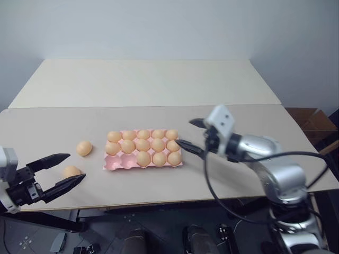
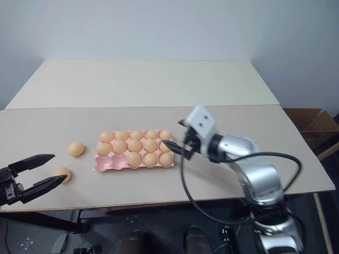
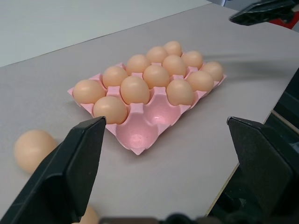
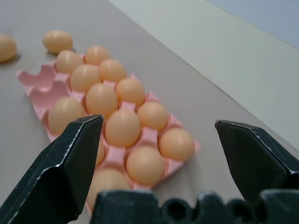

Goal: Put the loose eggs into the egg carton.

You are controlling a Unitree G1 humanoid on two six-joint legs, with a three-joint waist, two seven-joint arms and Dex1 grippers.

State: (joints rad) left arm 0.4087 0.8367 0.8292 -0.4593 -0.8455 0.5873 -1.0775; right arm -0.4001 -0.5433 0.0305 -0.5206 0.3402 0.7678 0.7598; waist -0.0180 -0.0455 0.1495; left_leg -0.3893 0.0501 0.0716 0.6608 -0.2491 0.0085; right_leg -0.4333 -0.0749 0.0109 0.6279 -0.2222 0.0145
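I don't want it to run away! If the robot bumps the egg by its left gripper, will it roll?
Probably. The loose egg is smooth and rounded, lying on flat table with nothing bracing it. Being oval, it would likely wobble in a curve. It may also slip between the open left gripper fingers.

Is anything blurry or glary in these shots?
Right wrist view: the near eggs and the right gripper look soft. Left wrist view: the carton is sharp, with a small shine in its empty cups. Eye views: even light, faint shadows.
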